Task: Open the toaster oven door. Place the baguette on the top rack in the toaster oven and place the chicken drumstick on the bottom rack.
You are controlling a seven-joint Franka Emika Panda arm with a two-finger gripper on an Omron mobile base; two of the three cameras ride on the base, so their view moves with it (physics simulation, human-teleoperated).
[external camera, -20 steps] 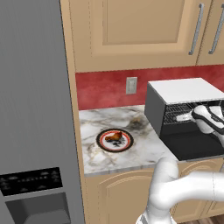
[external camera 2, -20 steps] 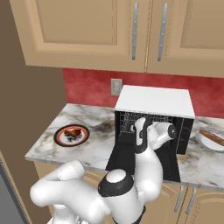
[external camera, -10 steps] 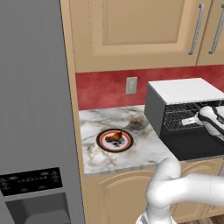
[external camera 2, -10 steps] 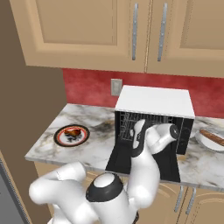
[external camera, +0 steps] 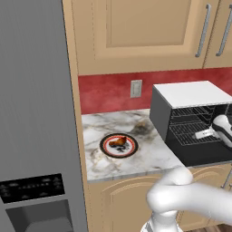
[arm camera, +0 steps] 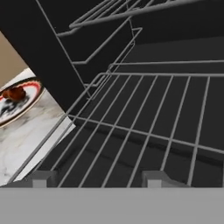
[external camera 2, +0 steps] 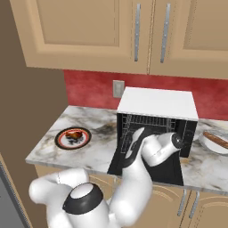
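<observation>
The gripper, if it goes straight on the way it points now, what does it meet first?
Probably the bottom rack: the gripper, jaws apart, looks down onto its wires inside the toaster oven. Depth is unclear.

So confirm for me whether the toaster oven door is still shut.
No. In the right base view the toaster oven door hangs folded down in front of the toaster oven, leaving the wire racks exposed.

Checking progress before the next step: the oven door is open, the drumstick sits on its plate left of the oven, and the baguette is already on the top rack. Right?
Not quite. The baguette lies on a plate right of the oven, as the right base view shows. The rest holds.
</observation>
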